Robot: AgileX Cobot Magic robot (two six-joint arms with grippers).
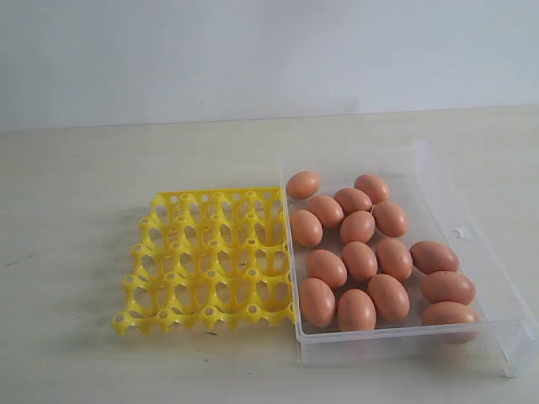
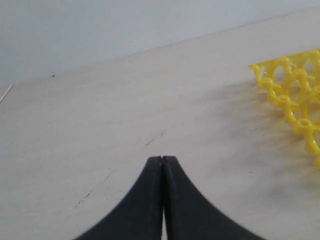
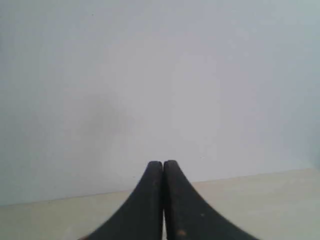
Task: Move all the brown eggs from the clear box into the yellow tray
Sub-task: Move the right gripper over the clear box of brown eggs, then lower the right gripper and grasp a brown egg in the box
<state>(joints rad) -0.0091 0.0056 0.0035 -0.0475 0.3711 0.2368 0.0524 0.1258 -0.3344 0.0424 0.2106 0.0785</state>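
Right wrist view sets my starting point: the right gripper (image 3: 163, 163) has its jaws pressed flat together on nothing and is aimed at bare wall above the table edge. I judge it must open wide and swing down toward the box before anything else. My left gripper (image 2: 162, 159) is likewise closed and empty, hovering over bare table (image 2: 100, 150) with a corner of the yellow tray (image 2: 295, 105) near it. Neither arm shows in the exterior view. Out there the tray sits empty, its edge just beside the left wall of the clear box (image 1: 425, 206). All sixteen brown eggs (image 1: 360, 261) lie in the box, many touching. I'd begin with an egg on the tray side of the cluster and come straight down over it. I'd close gently across its narrow waist, since smooth shells likely slip, and seat it fully in a cup before letting go
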